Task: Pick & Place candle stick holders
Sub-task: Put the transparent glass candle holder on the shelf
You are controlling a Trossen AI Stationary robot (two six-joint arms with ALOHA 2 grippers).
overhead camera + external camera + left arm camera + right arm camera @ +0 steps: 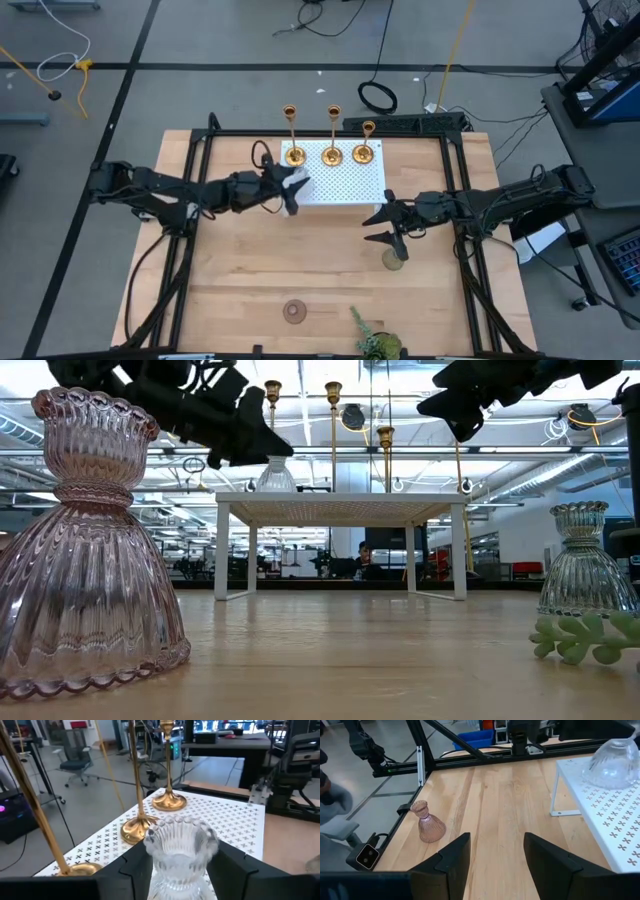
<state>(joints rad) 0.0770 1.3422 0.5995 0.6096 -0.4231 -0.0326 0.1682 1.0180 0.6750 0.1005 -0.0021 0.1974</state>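
Observation:
Three gold candlesticks [333, 135] stand upright on the far edge of the white perforated stand [350, 185]. My left gripper [292, 190] is shut on the clear glass holder [180, 850] at the stand's near-left corner. My right gripper [385, 225] is open and empty, above the table just right of the stand. The green glass holder [393, 260] stands on its base on the table below and just nearer than it. The pink glass holder [293, 310] stands on its base near the front edge; it also shows in the right wrist view [427, 822]. My left gripper pinches the clear holder between its two fingers [135, 867], just below its fluted cup top [181, 837]. The fingers come from the table's left, slanting down. The holder stands upright with its flared base [615, 760] on the stand's top, or just above it.
A green leafy sprig [375, 345] lies at the table's front edge, right of the pink holder. Black frame rails [455, 190] run along the table's sides. The wood between the stand and the front edge is bare but for the green and pink holders.

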